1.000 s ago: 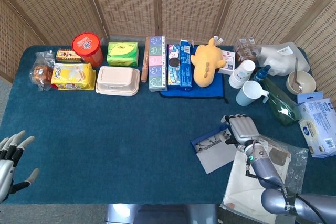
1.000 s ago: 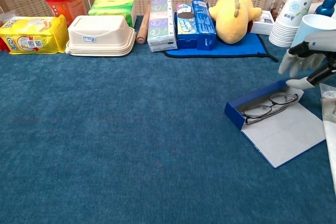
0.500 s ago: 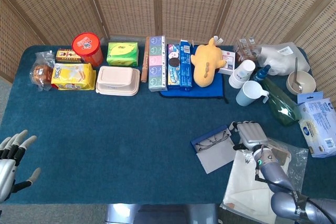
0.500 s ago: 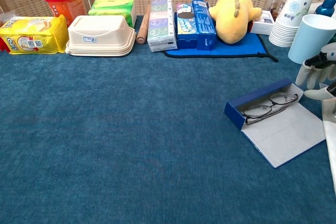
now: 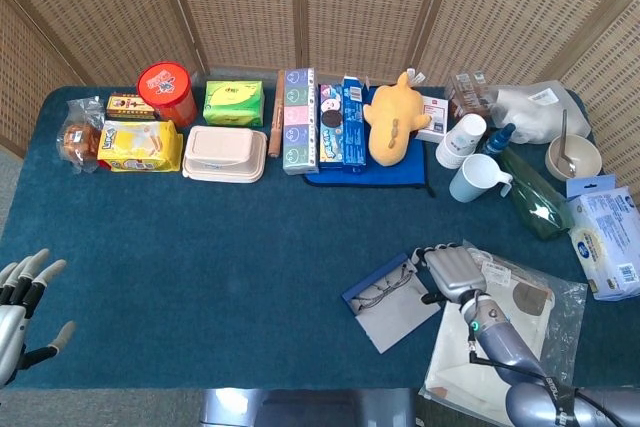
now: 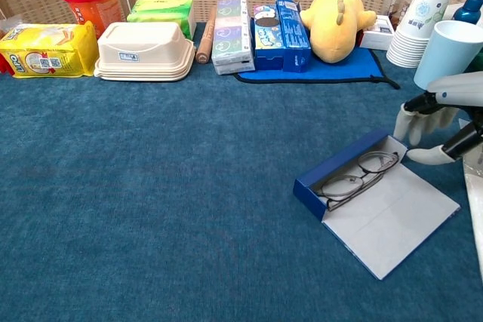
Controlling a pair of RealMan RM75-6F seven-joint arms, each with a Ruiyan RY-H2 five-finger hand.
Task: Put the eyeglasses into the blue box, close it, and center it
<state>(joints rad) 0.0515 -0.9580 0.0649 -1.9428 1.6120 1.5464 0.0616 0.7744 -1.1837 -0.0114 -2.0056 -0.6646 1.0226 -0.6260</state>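
1. Right of the table's middle, on the teal cloth, the blue box [image 6: 343, 179] lies open, its grey lid [image 6: 391, 219] flat on the cloth on the near side.
2. Eyeglasses [image 6: 355, 176] rest inside the box tray, lenses toward the far wall, one temple reaching onto the lid.
3. Right hand [image 6: 434, 120] sits just beside the box's right end, fingers pointing down and slightly apart, holding nothing. In the head view the same hand [image 5: 452, 271] appears at the box's right corner; whether the fingertips touch the box cannot be told.
4. Left hand [image 5: 22, 302] hangs at the table's near left edge, fingers spread, empty, well apart from the box.
5. Along the back: red canister [image 5: 166, 91], green carton [image 5: 234, 103], cream lunch box [image 5: 225, 153], yellow plush [image 5: 393, 119] on a blue mat [image 6: 352, 67].
6. Light blue mug [image 6: 447, 52] and a stack of paper cups [image 6: 419, 23] stand behind the right hand.
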